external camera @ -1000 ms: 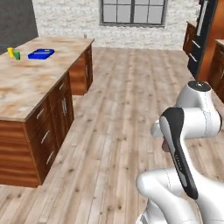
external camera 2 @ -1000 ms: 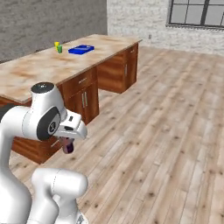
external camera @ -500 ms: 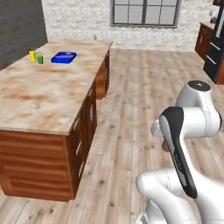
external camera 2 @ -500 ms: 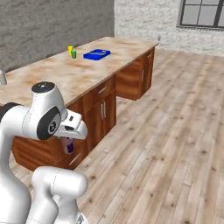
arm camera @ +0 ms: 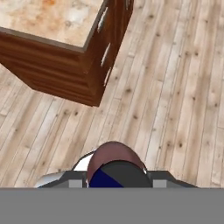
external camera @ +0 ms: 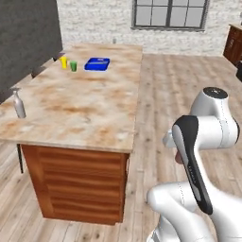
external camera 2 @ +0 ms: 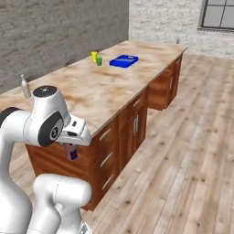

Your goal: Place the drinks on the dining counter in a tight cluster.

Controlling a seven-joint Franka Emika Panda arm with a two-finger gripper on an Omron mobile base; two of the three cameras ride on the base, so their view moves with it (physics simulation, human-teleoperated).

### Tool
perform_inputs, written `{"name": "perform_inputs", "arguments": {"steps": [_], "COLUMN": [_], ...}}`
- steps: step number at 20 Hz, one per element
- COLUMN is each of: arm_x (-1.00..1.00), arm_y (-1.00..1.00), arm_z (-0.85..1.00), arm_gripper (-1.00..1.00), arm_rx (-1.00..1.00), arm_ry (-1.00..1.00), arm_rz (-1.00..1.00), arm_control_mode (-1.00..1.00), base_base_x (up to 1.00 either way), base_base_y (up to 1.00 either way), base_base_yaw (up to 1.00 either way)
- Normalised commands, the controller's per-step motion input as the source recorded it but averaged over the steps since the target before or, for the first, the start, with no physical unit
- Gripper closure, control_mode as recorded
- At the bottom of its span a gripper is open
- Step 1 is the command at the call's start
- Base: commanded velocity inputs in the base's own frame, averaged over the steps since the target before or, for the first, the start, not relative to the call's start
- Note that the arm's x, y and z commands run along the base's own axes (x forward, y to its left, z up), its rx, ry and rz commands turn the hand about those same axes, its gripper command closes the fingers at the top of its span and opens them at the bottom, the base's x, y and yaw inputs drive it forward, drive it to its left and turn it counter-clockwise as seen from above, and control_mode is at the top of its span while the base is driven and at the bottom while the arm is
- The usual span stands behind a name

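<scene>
The two-finger gripper (external camera 2: 71, 147) was clamped on a short dark-brown bottle (external camera 2: 71, 152) beside the corner of the marbled dining counter (external camera: 80, 111), wide wood floor (external camera: 170, 94) open rightward. A grey-beige glass bottle (external camera: 19, 103) stood at the counter's left edge. The base had driven nearer since half a second earlier.

Dining counter (external camera: 80, 111): grey bottle (external camera: 19, 104) near edge; yellow cup (external camera: 64, 62), green cup (external camera: 73, 65), blue tray, perhaps (external camera: 97, 64).

Home kitchen/dining room: long island (external camera: 90, 113) with marbled stone top and wooden drawers, plank floor (external camera 2: 192, 151), whitewashed brick wall with window (external camera: 170, 13), cups (external camera: 68, 63) on the top.
</scene>
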Motion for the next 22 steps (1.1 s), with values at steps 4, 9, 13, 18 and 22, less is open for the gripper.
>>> {"name": "perform_inputs", "arguments": {"steps": [4,9,13,18,22], "arm_x": [0.00,0.00,0.00,0.00,0.00], "arm_y": [0.00,0.00,0.00,0.00,0.00], "arm_z": [0.00,0.00,0.00,0.00,0.00], "arm_gripper": [1.00,1.00,1.00,1.00,1.00], "arm_rx": [0.00,0.00,0.00,0.00,0.00], "arm_ry": [0.00,0.00,0.00,0.00,0.00], "arm_rz": [0.00,0.00,0.00,0.00,0.00], "arm_control_mode": [1.00,1.00,1.00,1.00,1.00], "base_base_x": [0.84,1.00,1.00,0.97,0.58], "base_base_y": [1.00,1.00,1.00,1.00,0.95], "base_base_yaw": [0.00,-0.06,-0.10,-0.16,-0.26]}}
